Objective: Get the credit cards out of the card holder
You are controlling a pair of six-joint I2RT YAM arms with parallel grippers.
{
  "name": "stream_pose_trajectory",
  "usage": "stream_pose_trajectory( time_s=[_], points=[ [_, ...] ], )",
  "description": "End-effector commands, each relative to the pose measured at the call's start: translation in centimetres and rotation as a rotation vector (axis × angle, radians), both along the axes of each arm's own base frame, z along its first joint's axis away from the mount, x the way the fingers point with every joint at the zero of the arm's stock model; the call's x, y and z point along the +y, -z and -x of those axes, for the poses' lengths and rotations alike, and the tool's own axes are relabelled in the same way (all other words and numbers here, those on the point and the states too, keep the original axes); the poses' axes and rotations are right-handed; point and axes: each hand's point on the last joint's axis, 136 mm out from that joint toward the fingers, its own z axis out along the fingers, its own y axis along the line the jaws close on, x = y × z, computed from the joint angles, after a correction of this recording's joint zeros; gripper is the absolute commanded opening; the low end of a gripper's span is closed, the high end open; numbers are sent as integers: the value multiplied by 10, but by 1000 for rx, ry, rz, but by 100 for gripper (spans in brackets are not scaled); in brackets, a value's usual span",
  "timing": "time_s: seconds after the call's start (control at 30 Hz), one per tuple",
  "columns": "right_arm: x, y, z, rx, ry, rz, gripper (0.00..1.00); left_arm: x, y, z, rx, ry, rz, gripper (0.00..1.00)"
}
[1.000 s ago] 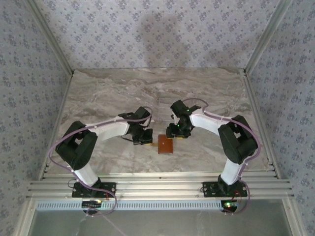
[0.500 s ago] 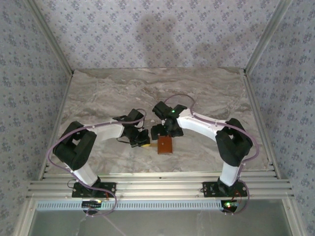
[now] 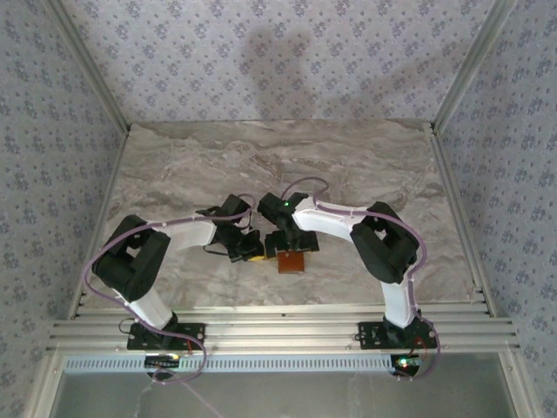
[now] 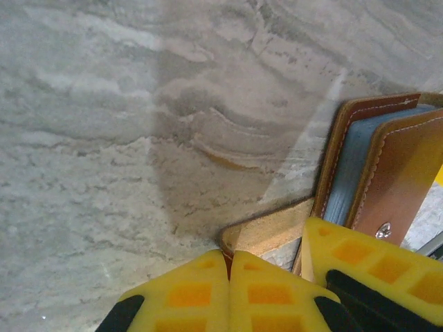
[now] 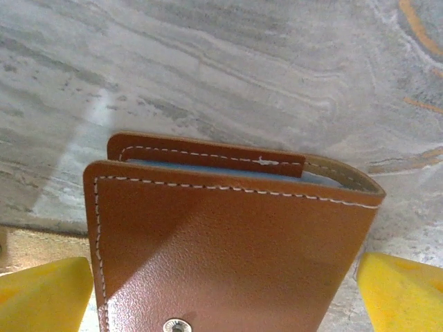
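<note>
- Grey-veined marble table [image 3: 174,174], with blue floral wallpaper on the walls around it and aluminium rails [image 3: 278,331] along the near edge.
- The card holder [image 3: 291,263] lies near the table's front centre, between the two arms.
- In the right wrist view the card holder [image 5: 228,242] is folded nearly closed. It has a brown cover with white stitching, a metal snap stud at the bottom and a grey-blue strip between the covers. Can't tell what is inside.
- The left gripper [image 3: 248,250] is just left of the holder, low at the table.
- In the left wrist view the left gripper [image 4: 230,259] has its yellow fingers pressed together, nipping the corner of the holder's tan flap [image 4: 266,232]. The holder's brown body [image 4: 387,166] is up to the right.
- The right gripper [image 3: 290,244] is over the holder's far edge.
- In its own wrist view the right gripper [image 5: 225,297] has its fingers [image 5: 41,294] spread wide, one on each side of the holder. The left one is just beside the cover edge. The right one is a little apart from it.
</note>
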Motion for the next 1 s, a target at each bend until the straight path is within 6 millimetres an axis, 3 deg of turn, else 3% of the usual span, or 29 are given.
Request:
stream_pose_trajectory(
  time_s=[0.0,0.6,0.73,0.97],
  points=[
    [-9,-4,5,8,41,40,98,6,1,7,8,18,-4,4],
    [-38,-44,3,-48,90,21,88,15,1,6,14,5,-39,4],
    [-47,-51,4,-52,109,7,78,18,-1,4,5,-2,-55,4],
    [-57,-54,4,-44,134,-46,52,28,-7,1,-21,-3,-114,3]
  ],
)
